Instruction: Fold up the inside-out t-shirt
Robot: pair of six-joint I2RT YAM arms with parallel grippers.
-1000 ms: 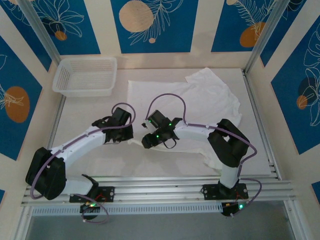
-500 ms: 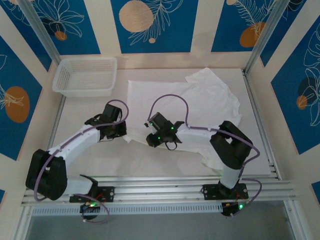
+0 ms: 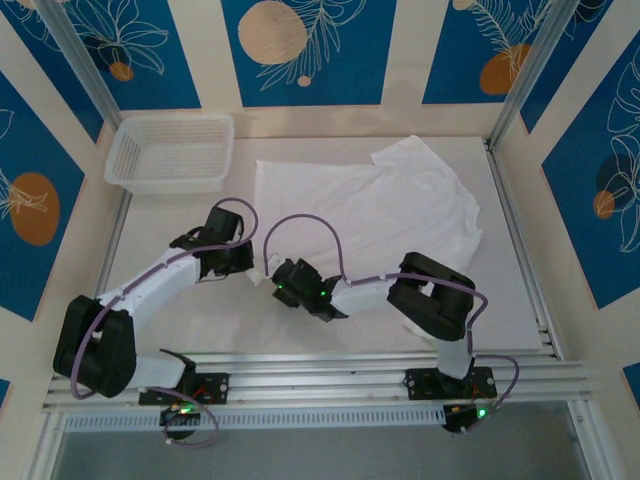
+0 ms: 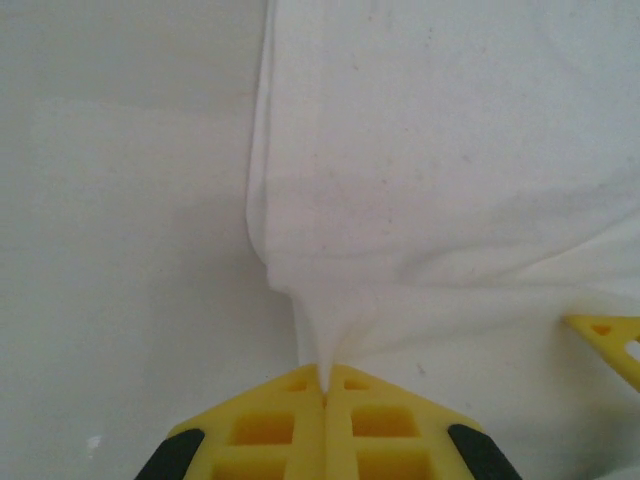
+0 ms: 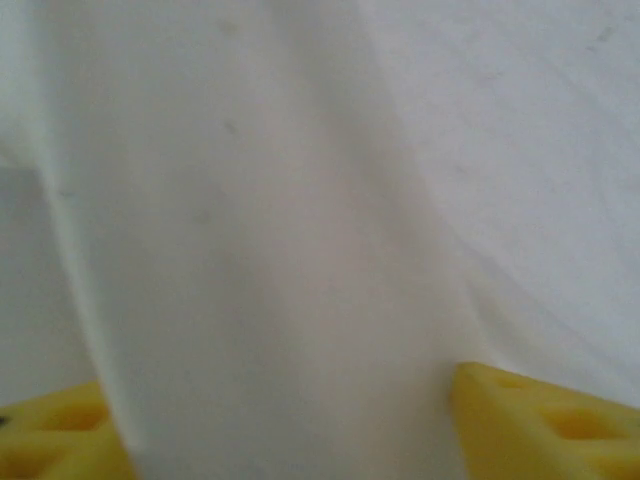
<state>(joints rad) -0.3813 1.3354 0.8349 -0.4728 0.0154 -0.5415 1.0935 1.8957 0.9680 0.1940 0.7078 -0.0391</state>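
Note:
The white t-shirt (image 3: 372,205) lies spread over the far right half of the table, wrinkled, its near left corner drawn toward the grippers. My left gripper (image 3: 247,266) is at that corner; in the left wrist view its yellow fingers are shut (image 4: 325,383) on a small pinch of the t-shirt (image 4: 440,160), which rises in a taut peak from the jaws. My right gripper (image 3: 270,286) sits just right of it. In the right wrist view its jaws (image 5: 280,385) stand apart, with a broad band of the t-shirt (image 5: 300,230) draped between the yellow fingers (image 5: 540,420).
A white mesh basket (image 3: 170,152) stands at the far left corner. Blue patterned walls close in the table on three sides, and a metal rail (image 3: 300,365) runs along the near edge by the arm bases.
My right arm has swung left and nearer, bringing its gripper close beside the left one, and its jaws have widened. The left gripper drew back left a little, still pinching the cloth.

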